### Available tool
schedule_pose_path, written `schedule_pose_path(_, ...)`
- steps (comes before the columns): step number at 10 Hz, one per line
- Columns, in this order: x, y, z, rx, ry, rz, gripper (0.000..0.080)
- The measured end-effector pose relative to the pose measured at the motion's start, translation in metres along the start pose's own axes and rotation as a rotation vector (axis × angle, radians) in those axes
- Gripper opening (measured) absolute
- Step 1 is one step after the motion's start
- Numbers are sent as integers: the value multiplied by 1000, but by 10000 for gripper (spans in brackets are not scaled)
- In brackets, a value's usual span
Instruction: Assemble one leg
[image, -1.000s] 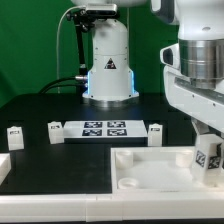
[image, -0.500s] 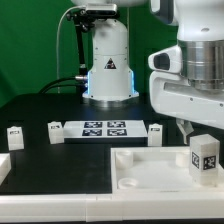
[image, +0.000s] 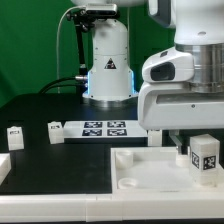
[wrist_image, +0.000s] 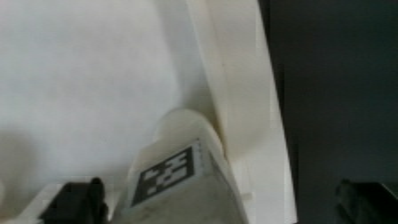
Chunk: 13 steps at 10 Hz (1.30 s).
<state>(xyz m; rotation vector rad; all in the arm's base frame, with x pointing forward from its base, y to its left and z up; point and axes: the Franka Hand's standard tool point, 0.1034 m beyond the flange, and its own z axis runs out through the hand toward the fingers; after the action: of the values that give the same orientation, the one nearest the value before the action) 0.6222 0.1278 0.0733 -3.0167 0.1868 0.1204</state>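
Note:
The leg (image: 205, 160), a small white post with a square tag, stands upright at the corner of the large white panel (image: 150, 172) on the exterior view's right. My gripper (image: 203, 151) hangs over it with the jaws on either side of it. In the wrist view the leg (wrist_image: 178, 170) lies between the two dark fingertips (wrist_image: 80, 202), next to the panel's rim (wrist_image: 231, 90). One finger is close to the leg; a dark gap shows between the leg and the other finger. The gripper (wrist_image: 222, 205) is open.
Two more tagged white legs (image: 14, 133) (image: 54, 130) stand on the black table at the exterior view's left. The marker board (image: 105, 128) lies at the middle. A white part (image: 3, 166) sits at the left edge. The arm's base (image: 108, 60) stands behind.
The gripper's hand has turned in place. The leg has stayed at the panel's corner, only slightly lower.

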Motion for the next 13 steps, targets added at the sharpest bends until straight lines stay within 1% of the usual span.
schedule_pose_path(2, 0, 0, 0, -1, 0, -166, 649)
schedule_pose_path(4, 2, -2, -2, -9, 5, -383, 649)
schedule_pose_path(6, 2, -1, -2, -8, 4, -359, 649)
schedule_pose_path(7, 2, -1, -2, -8, 4, -359, 540)
schedule_pose_path(8, 2, -1, -2, -8, 4, -359, 396)
schedule_pose_path(9, 3, 4, -2, -18, 6, -359, 396)
schedule_pose_path(10, 4, 5, -2, -18, 6, -357, 297)
schedule_pose_path(13, 4, 6, -2, -17, 6, -324, 296)
